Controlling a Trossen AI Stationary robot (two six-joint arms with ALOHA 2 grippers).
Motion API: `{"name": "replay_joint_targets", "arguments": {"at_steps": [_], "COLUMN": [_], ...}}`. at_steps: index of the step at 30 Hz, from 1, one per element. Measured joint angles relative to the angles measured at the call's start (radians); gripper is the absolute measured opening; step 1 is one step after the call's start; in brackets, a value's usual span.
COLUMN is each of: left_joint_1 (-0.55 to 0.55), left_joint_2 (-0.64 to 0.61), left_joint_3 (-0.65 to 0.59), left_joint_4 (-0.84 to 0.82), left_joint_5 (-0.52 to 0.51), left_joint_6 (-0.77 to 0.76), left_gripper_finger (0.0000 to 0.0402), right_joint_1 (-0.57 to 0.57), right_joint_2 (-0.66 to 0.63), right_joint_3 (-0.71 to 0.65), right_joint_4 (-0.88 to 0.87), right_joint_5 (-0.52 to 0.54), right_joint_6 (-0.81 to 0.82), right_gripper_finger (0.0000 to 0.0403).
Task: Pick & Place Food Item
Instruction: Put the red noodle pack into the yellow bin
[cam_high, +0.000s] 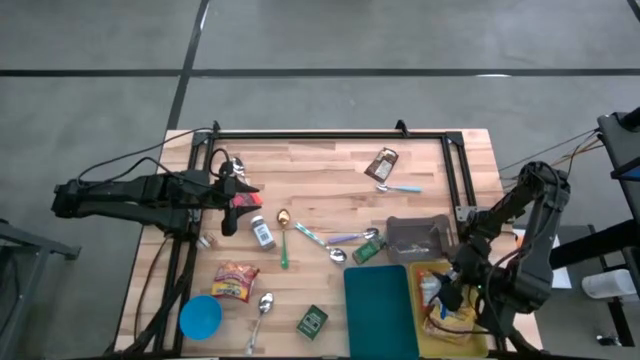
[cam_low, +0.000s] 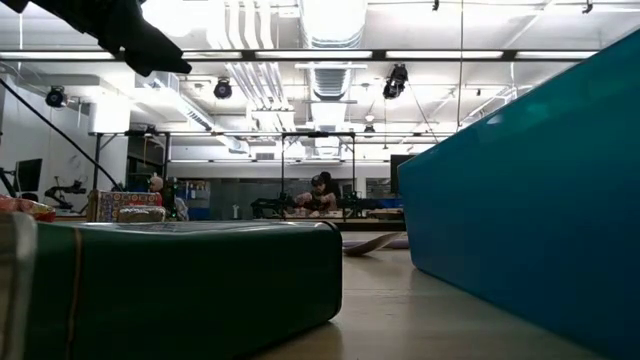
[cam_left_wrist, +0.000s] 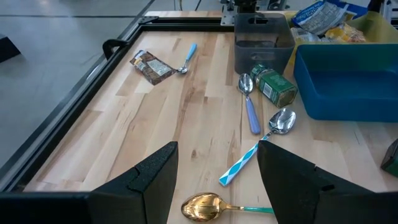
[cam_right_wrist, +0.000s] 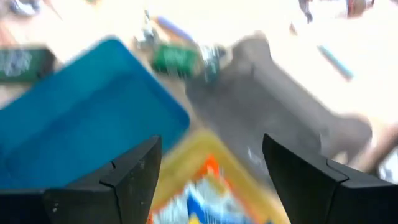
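Two arms work over the wooden bench (cam_high: 330, 190). Right gripper (cam_high: 447, 297) hangs at the bench's 4 o'clock corner above the yellow bin (cam_high: 425, 335), its fingers (cam_right_wrist: 124, 174) spread with nothing between them. Directly below them, inside the yellow bin, lies a food packet (cam_right_wrist: 202, 193) printed in orange, white and blue. Just beside the yellow bin, at its 9 o'clock, sits the blue bin (cam_high: 377, 310); at its 12 o'clock stands a grey container (cam_high: 415, 238).

Left gripper (cam_high: 232, 195) hovers at the bench's 9 o'clock side, fingers (cam_left_wrist: 155, 177) parted and empty, above a gold spoon (cam_left_wrist: 205, 205) with a green handle.

Scattered around mid-bench are a green can (cam_left_wrist: 273, 86) lying on its side near the grey container, a spoon with a lilac handle (cam_left_wrist: 249, 106) and a spoon with a striped blue handle (cam_left_wrist: 261, 143). Toward 12 o'clock rests a brown wrapped bar (cam_high: 381, 163) with a small blue-handled spoon (cam_high: 397, 188) beside it. Near 7 o'clock lie a red snack bag (cam_high: 235, 281), a blue lid (cam_high: 200, 317) and a small green box (cam_high: 311, 321).
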Motion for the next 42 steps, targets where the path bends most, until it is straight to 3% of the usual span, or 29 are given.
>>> {"name": "replay_joint_targets", "arguments": {"at_steps": [6,11,20,30,37,42], "left_joint_1": [0.0,0.0,0.0,0.0,0.0,0.0], "left_joint_2": [0.0,0.0,0.0,0.0,0.0,0.0], "left_joint_3": [0.0,0.0,0.0,0.0,0.0,0.0], "left_joint_4": [0.0,0.0,0.0,0.0,0.0,0.0], "left_joint_5": [0.0,0.0,0.0,0.0,0.0,0.0], "left_joint_6": [0.0,0.0,0.0,0.0,0.0,0.0], "left_gripper_finger": [0.0221,0.0221,0.0221,0.0221,0.0221,0.0221], "right_joint_1": [-0.111,-0.251,-0.528,-0.787,-0.987,-1.064], "right_joint_2": [-0.033,-0.106,-0.287,-0.444,-0.533,-0.564], "right_joint_3": [-0.03,-0.106,-0.337,-0.579,-0.67,-0.696], "right_joint_4": [0.0,0.085,0.64,1.211,1.399,1.431], "right_joint_5": [0.148,0.228,0.251,0.032,-0.252,-0.28], "right_joint_6": [-0.118,-0.366,-0.965,-1.487,-1.719,-1.81], "right_gripper_finger": [0.0279,0.0279,0.0279,0.0279,0.0279,0.0279]}}
